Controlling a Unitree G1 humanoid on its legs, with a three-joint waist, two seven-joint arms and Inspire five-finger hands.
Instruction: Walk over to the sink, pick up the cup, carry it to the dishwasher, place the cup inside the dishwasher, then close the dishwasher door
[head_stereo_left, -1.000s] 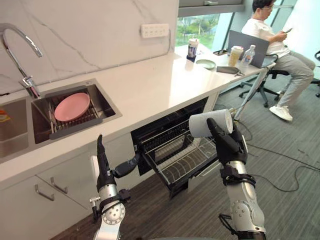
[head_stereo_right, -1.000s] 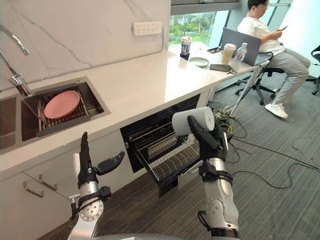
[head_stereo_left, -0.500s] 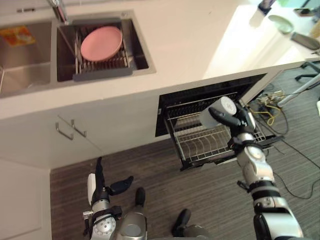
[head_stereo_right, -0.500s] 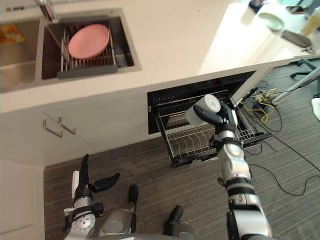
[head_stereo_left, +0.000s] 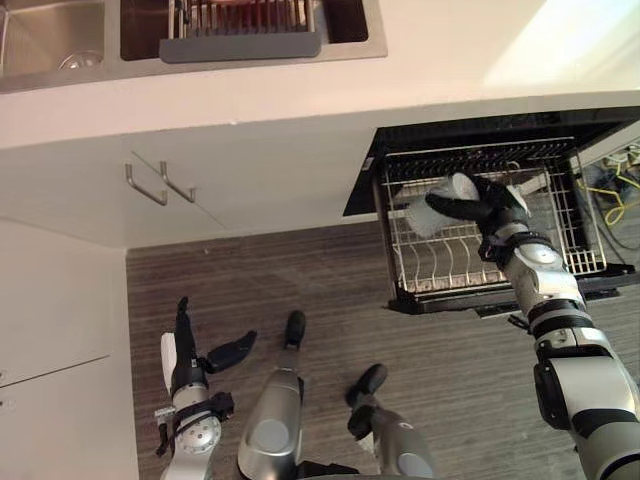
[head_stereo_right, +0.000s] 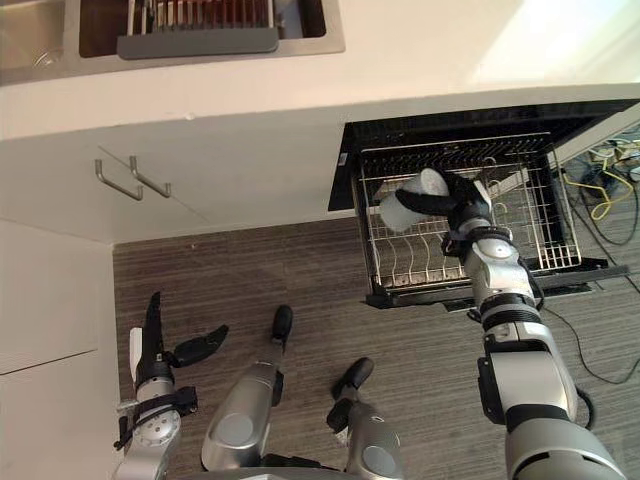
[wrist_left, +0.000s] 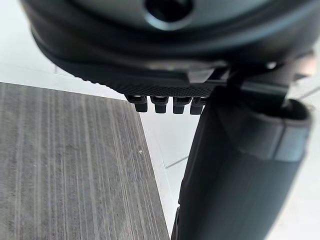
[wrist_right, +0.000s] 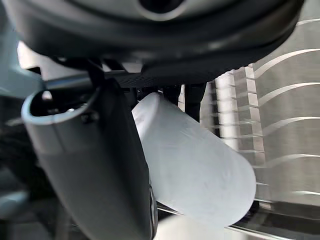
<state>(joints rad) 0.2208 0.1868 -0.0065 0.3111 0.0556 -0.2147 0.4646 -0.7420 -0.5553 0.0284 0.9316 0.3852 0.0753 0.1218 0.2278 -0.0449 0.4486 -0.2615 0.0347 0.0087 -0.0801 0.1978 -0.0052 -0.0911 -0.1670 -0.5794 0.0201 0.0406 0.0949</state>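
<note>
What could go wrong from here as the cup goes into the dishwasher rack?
1. The right hand holds the cup on its side above the rack. Released like that, it may roll or wedge between the wires instead of sitting steady.
2. The hand hangs close over the rack, so lowering further could snag it on the wires.

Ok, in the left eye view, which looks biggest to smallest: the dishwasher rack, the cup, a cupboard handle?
1. The dishwasher rack, easily.
2. The cup in the right hand.
3. A cupboard handle: nearly as long as the cup, but much thinner.
</note>
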